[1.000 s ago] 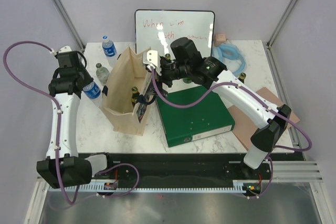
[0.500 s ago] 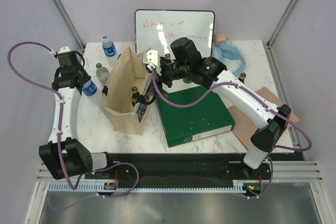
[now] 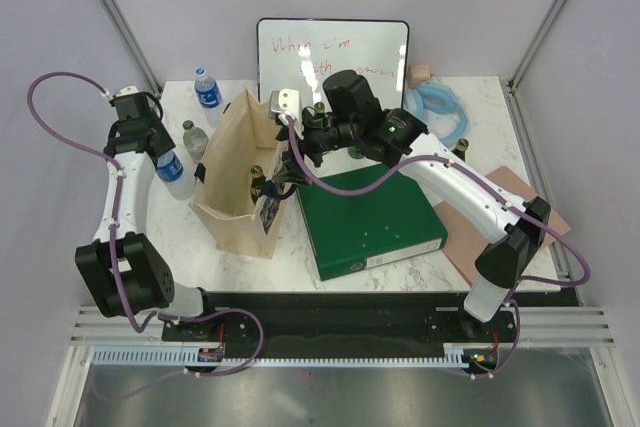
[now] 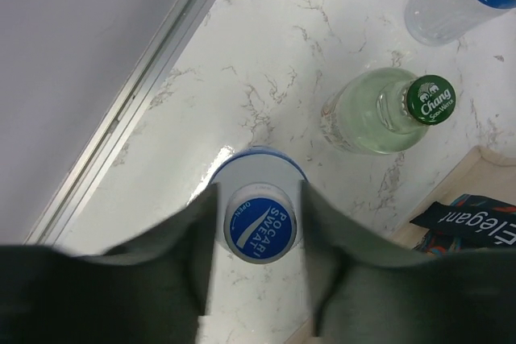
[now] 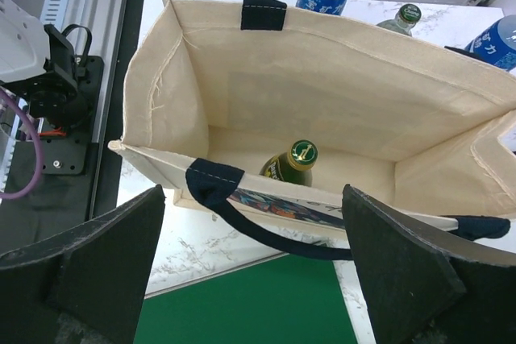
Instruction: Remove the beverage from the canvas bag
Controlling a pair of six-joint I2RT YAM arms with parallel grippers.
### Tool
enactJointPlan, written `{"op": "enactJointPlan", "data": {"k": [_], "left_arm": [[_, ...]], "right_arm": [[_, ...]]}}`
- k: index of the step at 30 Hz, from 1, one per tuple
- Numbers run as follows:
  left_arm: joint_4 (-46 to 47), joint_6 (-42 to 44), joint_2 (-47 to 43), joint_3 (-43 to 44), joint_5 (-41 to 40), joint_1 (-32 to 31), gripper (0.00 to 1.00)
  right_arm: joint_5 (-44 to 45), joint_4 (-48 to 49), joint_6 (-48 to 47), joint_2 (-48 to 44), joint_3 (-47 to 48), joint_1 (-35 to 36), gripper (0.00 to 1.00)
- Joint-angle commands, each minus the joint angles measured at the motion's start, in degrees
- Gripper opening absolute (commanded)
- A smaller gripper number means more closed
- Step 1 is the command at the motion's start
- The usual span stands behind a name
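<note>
Nearest, the canvas bag [image 3: 232, 209] stands upright with a green bottle [image 5: 293, 163] left inside, so the job is likely not over. The right end effector [image 5: 254, 275] hangs released, spread wide, above the bag's mouth. Further back, the left end effector [image 4: 258, 227] has carried a Pocari Sweat bottle [image 3: 172, 175] clear of the bag onto the table [image 4: 274, 70]. Its fingers flank the cap, and I cannot tell whether they have let go.
</note>
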Motion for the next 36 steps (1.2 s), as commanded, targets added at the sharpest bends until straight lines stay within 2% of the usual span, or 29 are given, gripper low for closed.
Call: {"op": "enactJointPlan", "data": {"k": [1, 3, 6, 11, 13, 18, 21, 28, 31, 36], "left_arm": [[5.44, 0.89, -2.48, 4.04, 0.24, 0.44, 0.64], [4.82, 0.62, -3.61, 4.22, 0.59, 0.43, 0.73], [2.80, 0.36, -5.11, 5.01, 1.21, 0.52, 0.79], [-1.15, -0.96, -9.59, 5.45, 4.54, 0.52, 0.83], [-2.82, -2.98, -12.22, 5.27, 9.35, 0.35, 0.85], [-6.43, -7.02, -18.29, 1.50, 17.72, 0.52, 0.88], [-8.01, -8.34, -22.25, -0.70, 22.55, 0.52, 0.88], [-10.30, -11.86, -30.24, -8.16, 28.28, 0.35, 0.88], [-11.61, -12.21, -32.88, -10.97, 28.45, 0.35, 0.88], [-12.85, -12.56, -35.79, -13.09, 30.12, 0.35, 0.88]], "right_arm": [[-1.30, 3.09, 4.61, 1.98, 2.39, 0.59, 0.98], [-1.13, 3.17, 5.57, 3.29, 3.62, 1.12, 0.98], [-0.60, 2.83, 7.86, 5.31, 5.56, 1.73, 0.98], [2.03, -2.87, 12.08, 11.64, 16.09, 2.78, 0.98], [3.00, -7.27, 12.96, 15.59, 21.70, 2.96, 0.98], [7.39, -9.48, 14.02, 19.38, 24.10, 4.02, 0.97], [10.55, -9.92, 14.37, 20.96, 24.72, 4.54, 0.92], [20.49, -10.45, 13.23, 24.13, 25.42, 6.65, 0.72], [23.92, -10.45, 12.53, 25.36, 25.51, 6.92, 0.67], [27.44, -10.45, 11.65, 26.77, 24.99, 6.92, 0.65]]}}
